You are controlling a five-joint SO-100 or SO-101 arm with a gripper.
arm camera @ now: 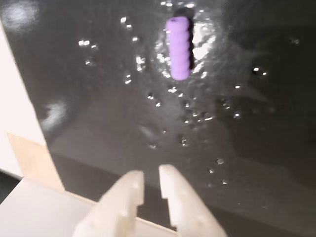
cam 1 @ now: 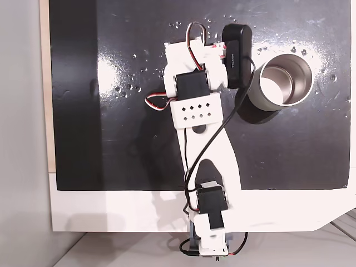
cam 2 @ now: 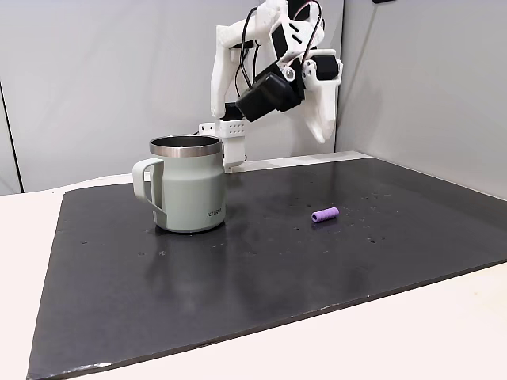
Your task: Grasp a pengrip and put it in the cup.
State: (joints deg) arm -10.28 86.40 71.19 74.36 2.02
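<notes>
One little purple pengrip is lying on its side on the black mat. I am seeing it from my wrist view, near the top, with its bumpy rings showing. In a fixed view from the side the pengrip is sitting alone on the mat, to the right of the cup and well apart from it. Nothing is touching it.

The cup is standing upright, with its handle pointing left in that side view. In a fixed view from above I am looking into the shiny inside of the cup, and a black boxy part of the arm is sitting just beside its rim.

My gripper is hanging up in the air, high above the mat. Its two white fingers are close together with just a thin gap between them, and they are pinching nothing. From the side, the gripper is pointing down, up above the pengrip.
</notes>
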